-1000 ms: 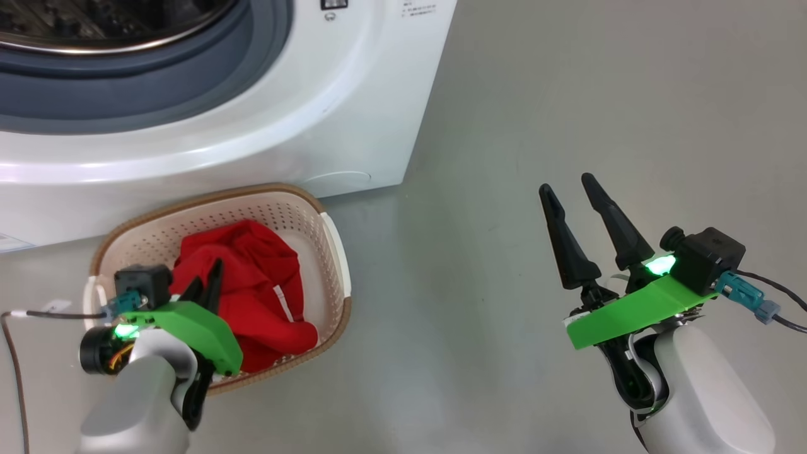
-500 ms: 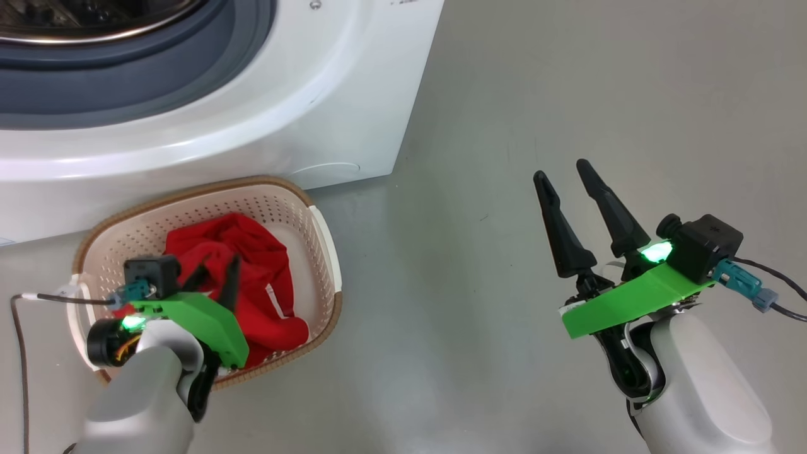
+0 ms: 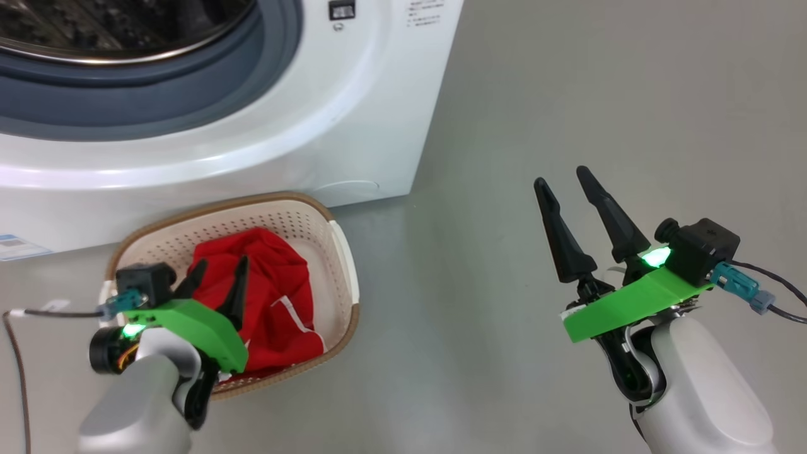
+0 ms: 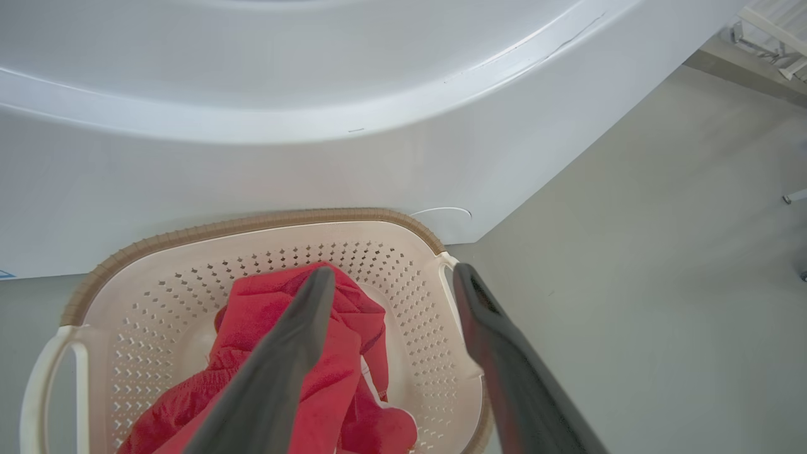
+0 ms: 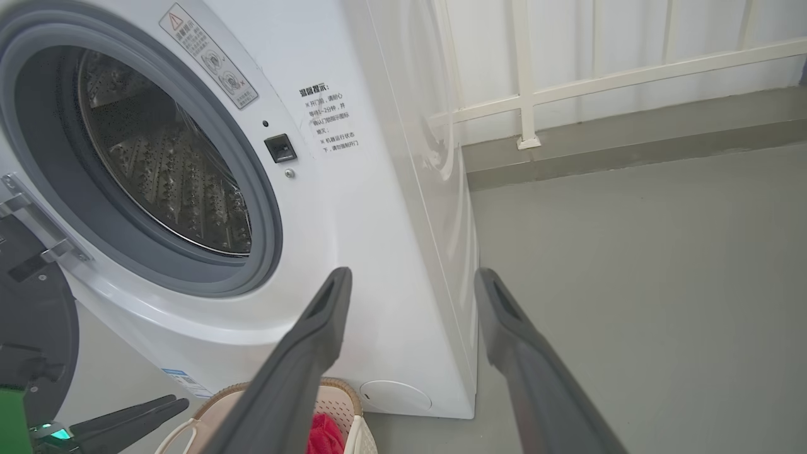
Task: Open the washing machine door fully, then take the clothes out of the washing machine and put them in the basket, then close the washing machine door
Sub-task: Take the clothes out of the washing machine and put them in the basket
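Observation:
The clothes, red with white stripes, lie in the cream basket on the floor just in front of the white washing machine. My left gripper hangs open right above the clothes; in the left wrist view its fingers straddle the red clothes inside the basket. My right gripper is open and holds nothing, over bare floor to the right. In the right wrist view the steel drum looks bare and the black door stands swung open at the left edge.
Grey floor stretches to the right of the machine. A white railing and a wall stand behind it. The basket sits close against the machine's lower front. A blue label marks the machine's lower left corner.
The head camera has shifted, so the whole picture moved. My left gripper's fingers have spread and come up off the clothes. The right gripper stays open in the same pose.

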You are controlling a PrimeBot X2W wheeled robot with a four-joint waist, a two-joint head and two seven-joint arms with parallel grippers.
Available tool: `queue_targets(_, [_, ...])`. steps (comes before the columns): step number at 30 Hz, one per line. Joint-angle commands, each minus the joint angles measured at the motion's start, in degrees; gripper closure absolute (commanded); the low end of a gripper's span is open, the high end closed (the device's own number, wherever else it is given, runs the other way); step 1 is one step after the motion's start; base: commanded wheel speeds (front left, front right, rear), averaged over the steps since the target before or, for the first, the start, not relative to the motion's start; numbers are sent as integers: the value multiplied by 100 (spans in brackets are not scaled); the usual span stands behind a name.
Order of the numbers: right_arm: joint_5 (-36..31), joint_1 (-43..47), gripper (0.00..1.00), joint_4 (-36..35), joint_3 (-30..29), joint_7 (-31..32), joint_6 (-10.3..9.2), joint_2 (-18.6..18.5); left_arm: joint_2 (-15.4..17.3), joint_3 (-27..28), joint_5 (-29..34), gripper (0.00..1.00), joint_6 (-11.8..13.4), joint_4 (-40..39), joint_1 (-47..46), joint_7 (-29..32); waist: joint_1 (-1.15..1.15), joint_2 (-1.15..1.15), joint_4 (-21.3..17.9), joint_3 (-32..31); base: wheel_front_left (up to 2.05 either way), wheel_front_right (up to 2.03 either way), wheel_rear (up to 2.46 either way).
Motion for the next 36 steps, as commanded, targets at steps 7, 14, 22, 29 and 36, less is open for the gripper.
queue_targets(7, [15,250,0,-61,80,-27,9,-110,436,760,171,0,-17,-849,541,-70,0,0,324,-385,0,0,0])
queue_targets(14, [28,368,0,-29,93,-27,9,-187,514,1575,689,0,-5,-1672,1148,-70,0,0,502,-714,0,0,0])
queue_targets(22, [58,560,0,4,93,-27,9,-266,470,2203,1359,0,106,-2900,1969,-70,0,0,667,-1101,0,0,0])
queue_targets(29, [59,732,0,5,27,-27,9,-307,446,2514,1589,0,339,-3858,2597,-70,0,0,828,-1382,0,0,0])
queue_targets(36, [51,858,0,-16,-21,-27,9,-338,550,2694,1670,0,619,-4730,3200,-69,0,0,911,-1569,0,0,0])
